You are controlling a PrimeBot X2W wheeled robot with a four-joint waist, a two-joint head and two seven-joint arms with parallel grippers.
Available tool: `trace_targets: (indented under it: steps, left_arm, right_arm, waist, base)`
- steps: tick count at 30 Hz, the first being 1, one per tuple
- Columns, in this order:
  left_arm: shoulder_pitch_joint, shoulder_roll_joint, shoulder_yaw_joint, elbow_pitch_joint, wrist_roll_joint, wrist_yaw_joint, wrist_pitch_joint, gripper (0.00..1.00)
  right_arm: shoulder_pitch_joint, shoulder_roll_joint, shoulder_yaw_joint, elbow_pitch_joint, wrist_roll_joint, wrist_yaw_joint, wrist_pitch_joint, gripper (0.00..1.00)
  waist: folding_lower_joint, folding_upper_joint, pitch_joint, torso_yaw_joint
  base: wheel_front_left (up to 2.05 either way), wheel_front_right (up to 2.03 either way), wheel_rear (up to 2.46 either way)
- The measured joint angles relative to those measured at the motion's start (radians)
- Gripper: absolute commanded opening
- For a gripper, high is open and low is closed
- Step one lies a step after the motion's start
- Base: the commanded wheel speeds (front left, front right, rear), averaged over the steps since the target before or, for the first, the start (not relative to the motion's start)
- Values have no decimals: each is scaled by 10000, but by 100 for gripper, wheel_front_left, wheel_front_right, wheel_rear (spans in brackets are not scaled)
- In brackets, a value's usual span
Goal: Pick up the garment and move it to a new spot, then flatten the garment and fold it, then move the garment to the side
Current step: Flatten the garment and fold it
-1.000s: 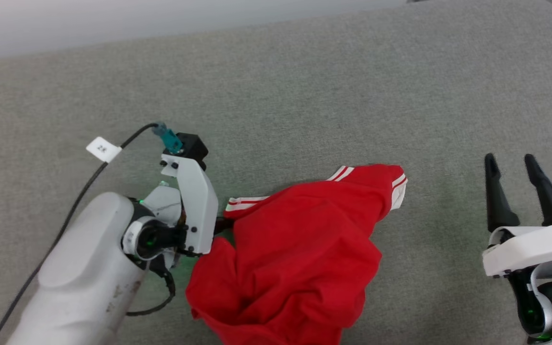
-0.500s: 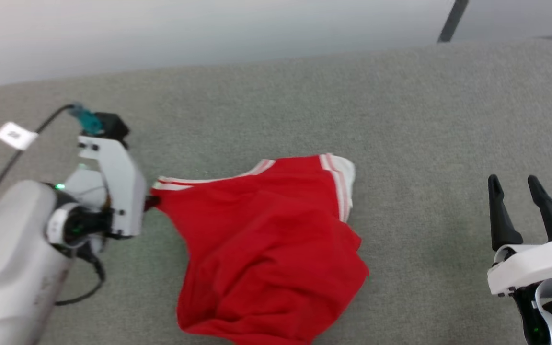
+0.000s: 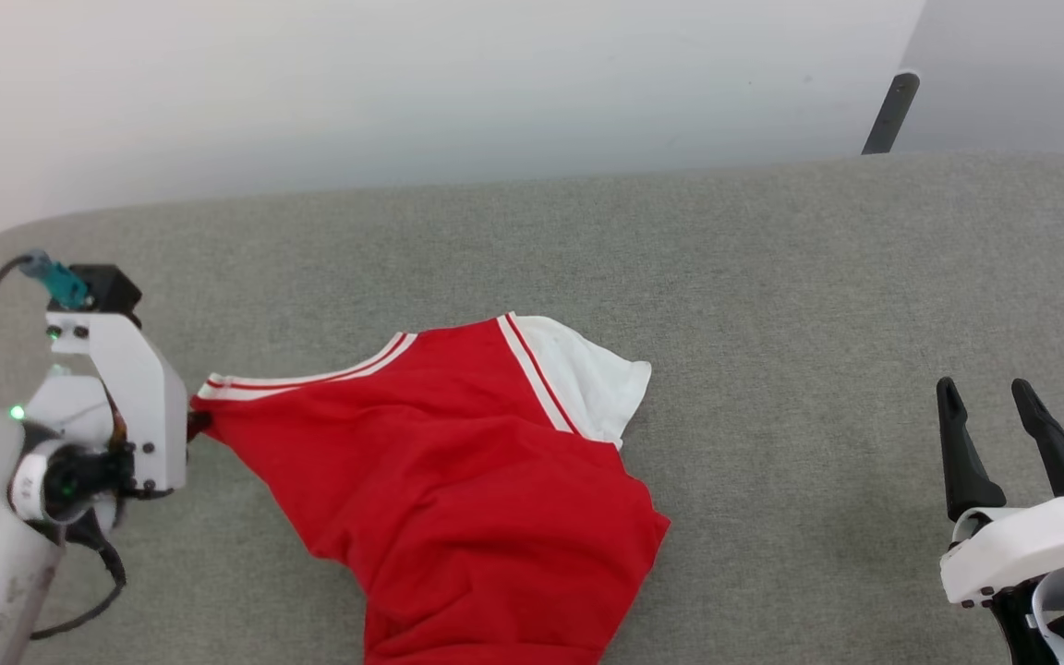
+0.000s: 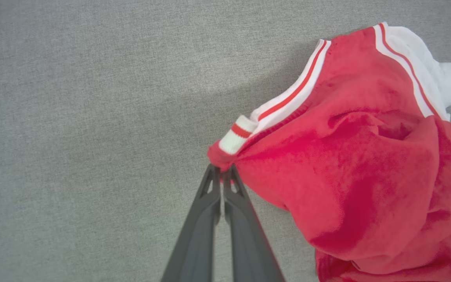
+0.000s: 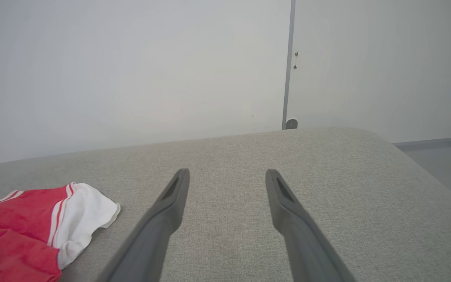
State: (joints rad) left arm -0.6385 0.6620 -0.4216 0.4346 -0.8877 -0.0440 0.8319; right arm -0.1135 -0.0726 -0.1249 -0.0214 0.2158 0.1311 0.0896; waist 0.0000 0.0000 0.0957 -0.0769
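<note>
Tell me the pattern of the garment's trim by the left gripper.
Trim: white with a red stripe, clearest in the left wrist view.

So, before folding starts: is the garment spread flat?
No: the garment lies bunched and creased, one corner pinched by the left gripper.
</note>
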Motion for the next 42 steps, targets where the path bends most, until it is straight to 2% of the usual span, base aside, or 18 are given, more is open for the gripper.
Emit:
trace_targets:
  steps: [3,8,14,22,27,31,33,35,36,42]
  left_arm:
    - [112,-134,-19,-10,-21,-15,-157,0]
    - [61,-750,-105,-798,-401,-90,-73,0]
    - [-11,-1547,-525,-2100,-890,-115,581,0]
    - [369,-2497,-1471,-3626,-1331,186,1557,0]
    - [697,-2704,-2107,-3965,-1162,228,1812,4]
    - [879,-2731,-2422,-3860,-972,234,1845,10]
    - [969,-2734,-2481,-3762,-959,221,1825,22]
    - [974,-2715,-2499,-3687,-869,199,1764,67]
    - [972,-2696,-2491,-3661,-861,182,1753,98]
    - [717,-2382,-2182,-3791,-798,265,1726,100]
  right_arm:
    - [45,2,-10,-56,13,0,35,100]
    - [78,-2,-75,-136,15,0,111,100]
    - [195,19,-136,-234,-6,0,167,100]
    - [198,94,-138,-313,-6,0,176,100]
    - [166,123,-128,-274,8,0,115,100]
    - [81,142,-71,-123,46,0,8,100]
    - [5,148,-40,-65,56,0,-17,100]
    - [4,155,-42,-10,59,0,-65,100]
    - [2,157,-44,12,59,0,-79,100]
    - [-5,171,-173,69,111,0,-242,100]
  waist:
    - [-1,0,-67,24]
    - [0,0,-137,42]
    - [0,0,-191,47]
    - [0,0,-50,-79]
    - [-1,0,125,-194]
    - [0,0,261,-302]
    - [0,0,319,-349]
    - [-1,0,366,-376]
    - [-1,0,374,-379]
    - [-1,0,306,-361]
  base:
    - [0,0,0]
    - [0,0,0]
    - [0,0,0]
    - [0,0,0]
    - [0,0,0]
    - [0,0,0]
    - [0,0,0]
    - [0,0,0]
    - [0,0,0]
    - [0,0,0]
